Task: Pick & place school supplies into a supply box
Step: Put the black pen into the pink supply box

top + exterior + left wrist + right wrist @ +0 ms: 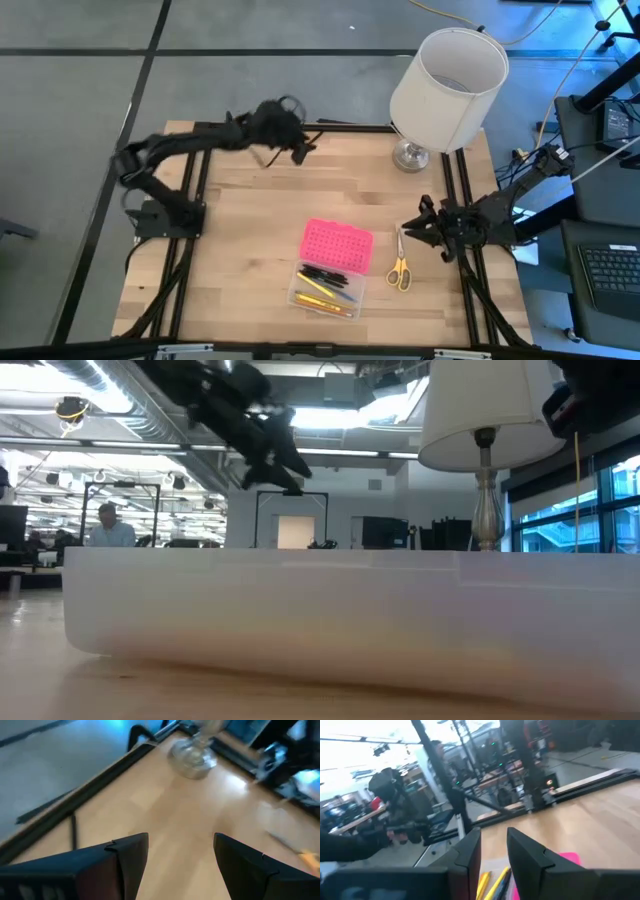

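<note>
The left hand [300,148] hangs at 11 o'clock over the worktop [240,230] – fingers apart, holding nothing. At 6 o'clock the supply box [330,268] lies open, pink lid [337,246] back, pens [325,285] inside. The scissors [400,268] lie just beside it. At 3 o'clock the right hand [412,230] hovers – narrow gap, empty.

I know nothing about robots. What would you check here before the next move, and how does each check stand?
1. Supply box open: ok, pink lid folded back.
2. Pens inside it: ok.
3. Scissors packed: not ok, on the table beside the box.
4. Right gripper close to the scissors: not ok, high above the table, jaws part open, nothing between them.
5. Left gripper out of the way: ok, at the far edge, jaws open.
6. Lamp clear of the arms: ok.
</note>
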You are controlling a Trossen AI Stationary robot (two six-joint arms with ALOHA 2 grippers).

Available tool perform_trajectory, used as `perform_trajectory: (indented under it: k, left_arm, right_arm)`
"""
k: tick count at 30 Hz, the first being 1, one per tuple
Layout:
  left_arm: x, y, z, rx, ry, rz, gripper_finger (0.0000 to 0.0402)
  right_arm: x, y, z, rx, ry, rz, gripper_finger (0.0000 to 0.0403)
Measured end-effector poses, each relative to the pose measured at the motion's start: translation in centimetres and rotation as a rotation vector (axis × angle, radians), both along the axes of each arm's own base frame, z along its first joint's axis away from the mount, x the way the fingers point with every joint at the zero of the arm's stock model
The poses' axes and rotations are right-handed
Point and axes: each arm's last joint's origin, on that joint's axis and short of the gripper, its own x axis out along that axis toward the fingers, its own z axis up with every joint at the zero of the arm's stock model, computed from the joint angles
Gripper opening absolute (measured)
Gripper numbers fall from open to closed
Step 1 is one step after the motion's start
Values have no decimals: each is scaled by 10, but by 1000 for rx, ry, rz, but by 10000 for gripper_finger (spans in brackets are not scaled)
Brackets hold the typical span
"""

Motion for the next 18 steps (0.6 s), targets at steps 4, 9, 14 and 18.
perform_trajectory:
  k: [4, 9, 14, 18]
  left_arm:
    - [23, 50, -4, -33, 183, 26, 216]
    - [51, 104, -6, -63, 306, 77, 216]
    - [64, 145, -20, -95, 353, 145, 216]
    - [67, 161, -37, -159, 365, 167, 216]
  right_arm:
    - [-1, -2, 1, 12, -4, -44, 98]
    - [-1, -2, 1, 13, -5, -44, 98]
    - [-1, -2, 1, 42, -2, -53, 98]
    - [-1, -4, 1, 47, 1, -99, 98]
